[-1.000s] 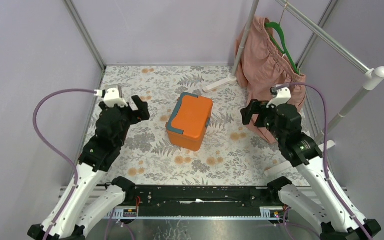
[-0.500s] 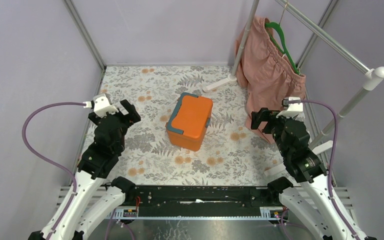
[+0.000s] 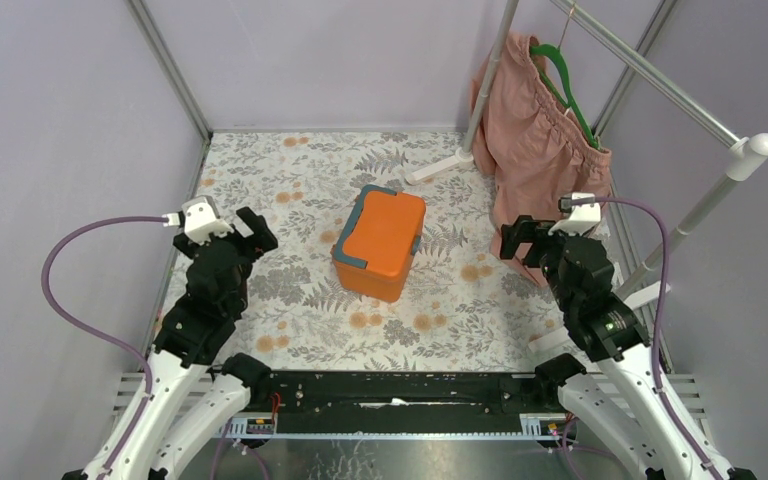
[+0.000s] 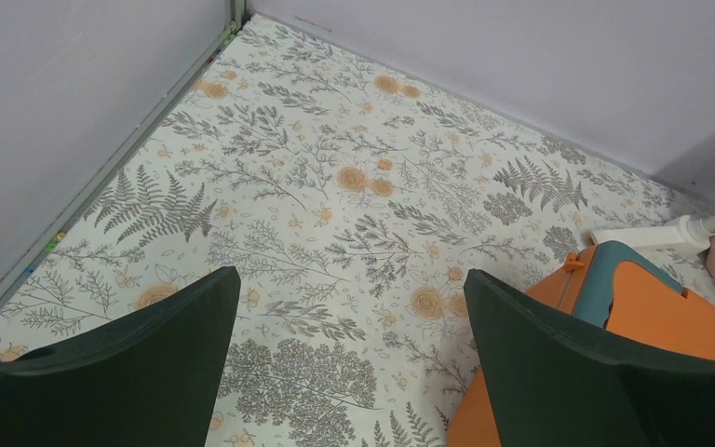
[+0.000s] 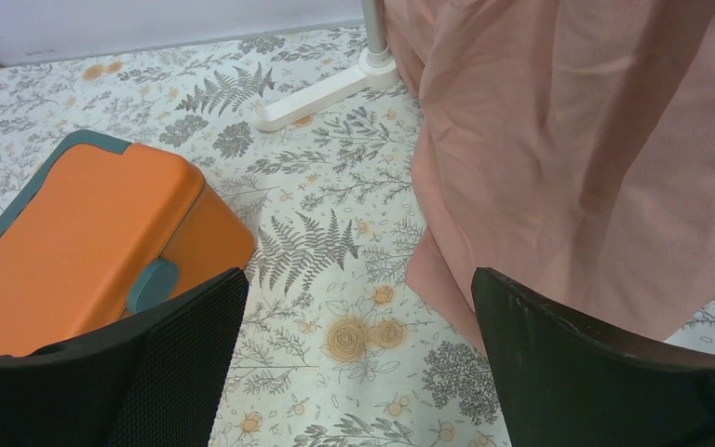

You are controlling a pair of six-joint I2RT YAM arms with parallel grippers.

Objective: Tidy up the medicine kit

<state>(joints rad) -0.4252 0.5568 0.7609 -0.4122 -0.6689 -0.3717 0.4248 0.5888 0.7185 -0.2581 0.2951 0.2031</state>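
I found the left gripper and right gripper wide, empty. Reaching the box, the right might snag the garment, seemingly close.

Medicine kit interior unseen

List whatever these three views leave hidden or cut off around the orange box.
- Orange plastic medicine box with teal trim: lid shut in every view, contents hidden.
- Left wrist view: a finger of the left gripper and the frame edge cover most of the box.
- Right wrist view: a finger of the right gripper hides the box's near end; the pink hanging garment runs off the top edge.
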